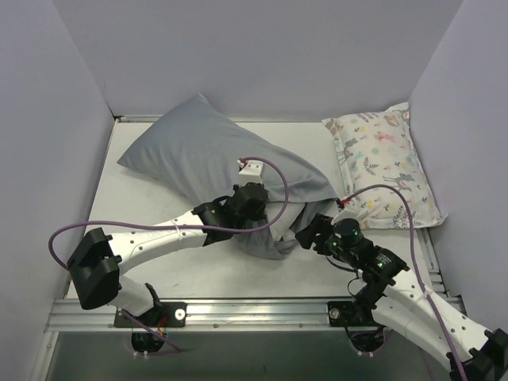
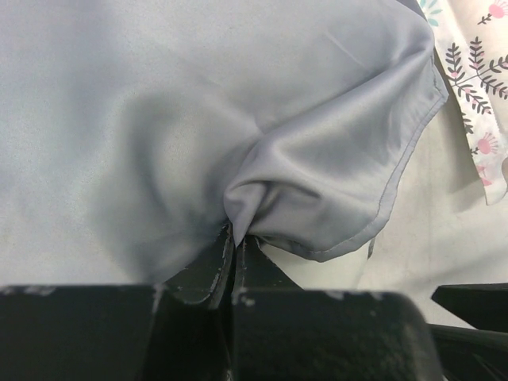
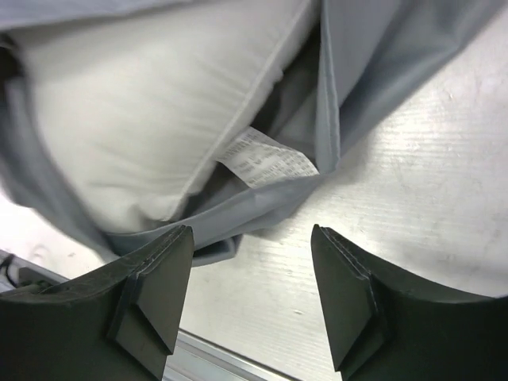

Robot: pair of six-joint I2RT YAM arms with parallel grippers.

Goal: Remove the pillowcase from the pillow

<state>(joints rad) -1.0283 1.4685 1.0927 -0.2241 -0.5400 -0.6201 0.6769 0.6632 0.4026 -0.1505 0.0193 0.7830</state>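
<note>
The pillow in its grey pillowcase [image 1: 206, 155] lies across the middle of the table, its open end toward me. My left gripper [image 1: 252, 200] is shut on a pinched fold of the grey pillowcase [image 2: 317, 159], the fabric bunching between the closed fingers [image 2: 208, 270]. My right gripper [image 1: 316, 232] is open and empty just right of the case's open end. In the right wrist view the white pillow [image 3: 151, 103] and its care label [image 3: 266, 157] show inside the open grey case [image 3: 373, 55], just beyond the spread fingers [image 3: 159, 294].
A smaller white pillow printed with pastel animals [image 1: 385, 167] lies at the back right, also showing in the left wrist view [image 2: 476, 87]. Grey walls close the back and both sides. A metal rail [image 1: 254, 305] runs along the near table edge.
</note>
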